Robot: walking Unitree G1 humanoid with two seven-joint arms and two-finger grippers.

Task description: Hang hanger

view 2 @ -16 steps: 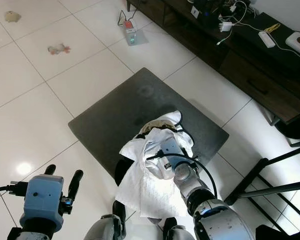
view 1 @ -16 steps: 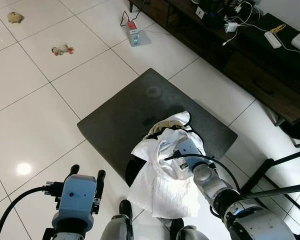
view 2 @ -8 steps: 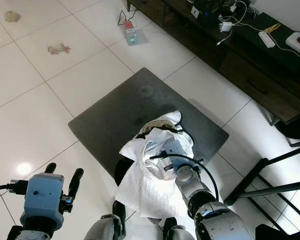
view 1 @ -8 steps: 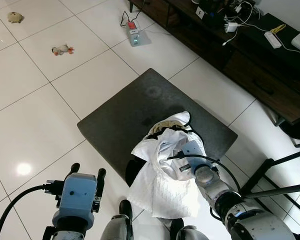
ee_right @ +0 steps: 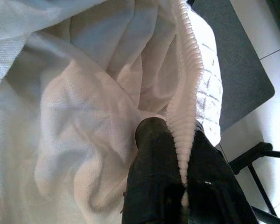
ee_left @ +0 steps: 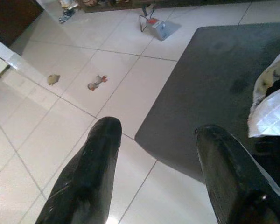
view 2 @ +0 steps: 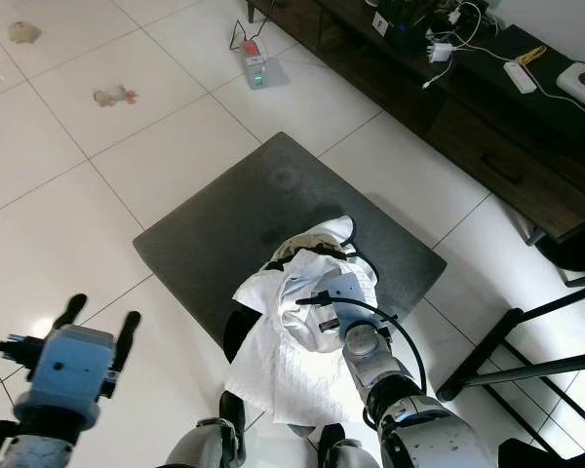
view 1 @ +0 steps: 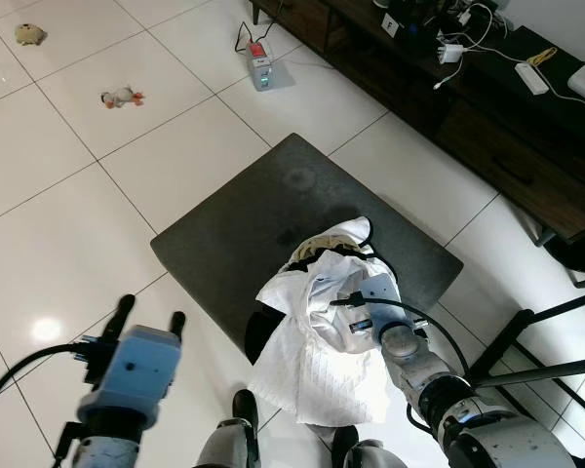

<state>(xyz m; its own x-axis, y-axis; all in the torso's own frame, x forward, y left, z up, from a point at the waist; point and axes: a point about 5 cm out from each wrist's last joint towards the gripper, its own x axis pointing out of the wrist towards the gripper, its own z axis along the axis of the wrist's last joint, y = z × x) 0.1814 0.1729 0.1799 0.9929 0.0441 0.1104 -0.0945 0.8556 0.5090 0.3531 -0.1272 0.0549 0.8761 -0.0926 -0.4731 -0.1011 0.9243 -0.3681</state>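
A white garment (view 1: 307, 341) lies bunched at the near corner of a dark grey low table (view 1: 244, 219), hanging over its edge. A thin black hanger hook (view 1: 369, 234) curves out at the garment's far end. My right gripper (ee_right: 173, 133) is shut on the garment's ribbed collar edge (ee_right: 184, 70), which runs between its two fingers; in the eye views its blue body (view 1: 375, 297) rests on the cloth. My left gripper (view 1: 149, 312) hovers over the white floor, left of the table, open and holding nothing; the left wrist view has its fingers (ee_left: 100, 154) spread wide.
A dark cabinet (view 1: 468, 107) with cables and chargers lines the far right. A power strip (view 1: 261, 66) and two small toys (view 1: 122, 97) lie on the tiled floor. A black metal frame (view 1: 536, 341) stands close on the right.
My left gripper has swung left and slightly away from me. The right gripper stays clamped on the garment, shifted only a little.
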